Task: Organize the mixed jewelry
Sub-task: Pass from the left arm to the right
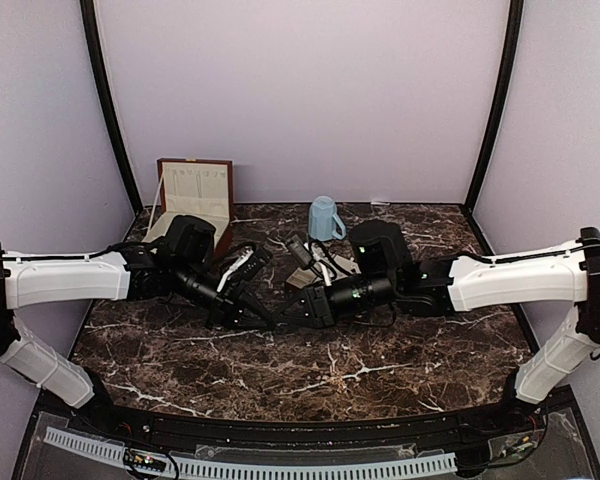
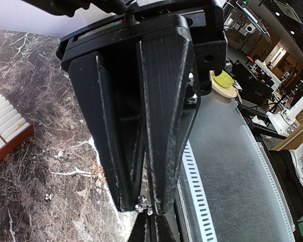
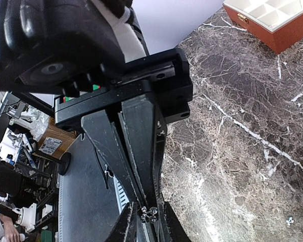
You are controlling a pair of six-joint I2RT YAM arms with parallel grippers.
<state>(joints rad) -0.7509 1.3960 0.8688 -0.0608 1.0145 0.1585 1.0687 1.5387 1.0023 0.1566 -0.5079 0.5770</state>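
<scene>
Mid hand-over, as I read it. Both arms meet tip to tip just 9 o'clock of centre on the dark veined marble tabletop (image 1: 310,380). Left gripper (image 2: 142,202) has its jaws together, pinching a tiny silvery jewelry piece (image 2: 143,205) at the very tips. Right gripper (image 3: 147,212) comes in nose-on from 3 o'clock, jaws nearly together around that same piece. Can't tell whether they're actually biting it or just bracketing it. A loose silvery speck (image 2: 48,195) lies on the marble near the tips, and the right wrist view shows another speck (image 3: 289,220), so sorting looks far from done. The cream-lined, brown-edged tray (image 2: 2,123) with padded rolls is close beside the right arm. Further back, the reddish-brown wooden box with brass clasp (image 1: 195,195) stands open at 10–11 o'clock, and the light-blue ceramic mug (image 1: 323,218) is at 12 o'clock by the far edge. Next move calls for a confirmed right-side bite before the left lets go, then a slow carry to a tray roll or box compartment. The piece is only about as wide as one fingertip. If it drops, it will be hard to spot against the veining.
</scene>
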